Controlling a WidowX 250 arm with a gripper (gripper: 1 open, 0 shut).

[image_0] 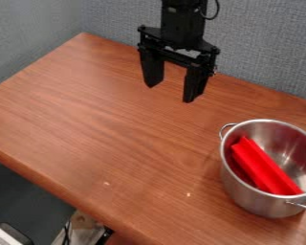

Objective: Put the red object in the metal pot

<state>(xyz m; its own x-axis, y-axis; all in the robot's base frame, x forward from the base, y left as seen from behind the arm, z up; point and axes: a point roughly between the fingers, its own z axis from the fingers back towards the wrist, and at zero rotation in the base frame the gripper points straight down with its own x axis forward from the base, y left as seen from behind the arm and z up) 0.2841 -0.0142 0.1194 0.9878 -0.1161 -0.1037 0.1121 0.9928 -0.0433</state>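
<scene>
"Red object point(264, 167), that's what all this is about, but I'm starting from the left: what's there?"

"Wooden table point(104, 124), its bare boards running from nine o'clock across the middle."

"And the robot's hand?"

"Gripper point(172, 80) is hanging near twelve o'clock, its two black fingers standing wide apart with nothing between them."

"So where is the red piece lying?"

"Over at four o'clock, inside the metal pot point(233, 183). It's resting on a slant, its upper end pointing toward the pot's eleven o'clock, its lower end toward five."

"Then the job is looking done to me."

"To me too. Nothing is calling for another grab."

"Suppose someone is wanting it out again?"

"I'm guessing it's light and fairly stiff, maybe a little slick, hardly fragile. They'd be wise pinching across its narrow width, around the middle, and keeping the fingertips off the pot's wall."
</scene>
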